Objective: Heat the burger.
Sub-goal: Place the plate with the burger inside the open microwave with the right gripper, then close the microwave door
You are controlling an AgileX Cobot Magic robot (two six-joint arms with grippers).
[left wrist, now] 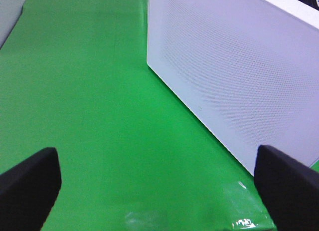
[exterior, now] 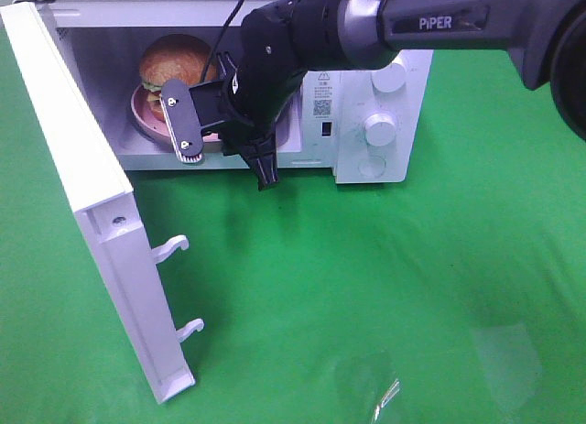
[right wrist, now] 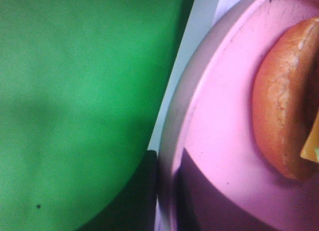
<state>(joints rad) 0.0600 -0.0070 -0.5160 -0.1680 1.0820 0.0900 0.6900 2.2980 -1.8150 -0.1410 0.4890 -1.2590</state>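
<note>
The burger (exterior: 169, 62) stands on a pink plate (exterior: 139, 108) inside the open microwave (exterior: 352, 163). My right gripper (exterior: 218, 129) reaches across into the opening and is shut on the plate's front rim. In the right wrist view the plate (right wrist: 219, 121) and the burger's brown bun (right wrist: 281, 106) fill the right half of the picture, with a dark finger (right wrist: 147, 191) against the rim. My left gripper (left wrist: 159, 191) is open, low over the green cloth, with nothing between its black fingertips (left wrist: 30, 181). The left gripper is outside the exterior high view.
The microwave's white door (exterior: 82, 195) swings out to the front left, its two latch hooks (exterior: 172, 248) pointing right. The left wrist view shows the door's outer face (left wrist: 234, 76). Two knobs (exterior: 378, 128) sit on the right panel. A green cloth (exterior: 366, 296) covers the table.
</note>
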